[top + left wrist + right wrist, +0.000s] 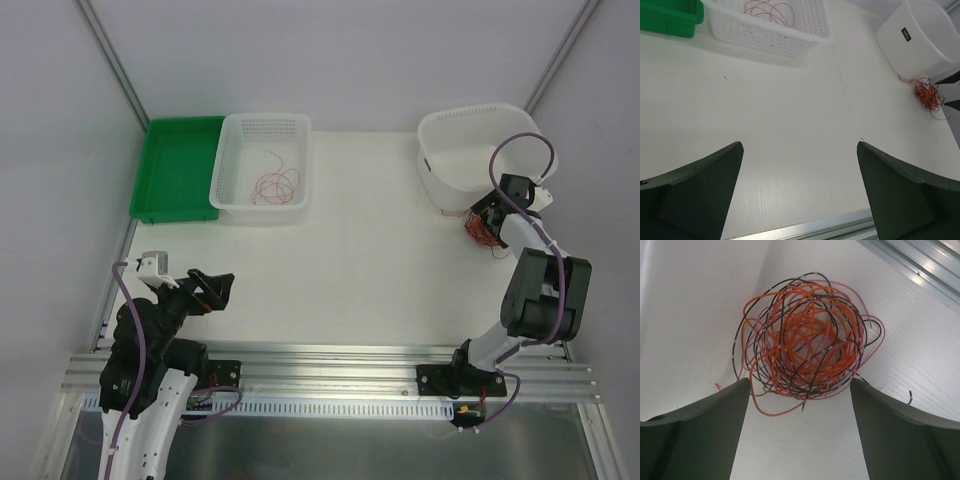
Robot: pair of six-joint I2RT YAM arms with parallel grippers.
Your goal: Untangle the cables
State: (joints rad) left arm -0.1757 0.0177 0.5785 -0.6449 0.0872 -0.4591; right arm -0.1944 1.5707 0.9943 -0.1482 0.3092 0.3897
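While right gripper (799, 385) hangs spread, cables (805, 335) tangle lies just beyond its fingertips.

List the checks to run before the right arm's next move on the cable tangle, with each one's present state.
1. Right gripper open: ok, fingers spread either side of the cable tangle.
2. Tangle on the table, outside the white tub: ok.
3. Left gripper open and holding nothing: ok.
4. White basket has room: ok, only a few red wires inside.
5. One strand free enough to pull alone: cannot tell, the loops are heavily intertwined.
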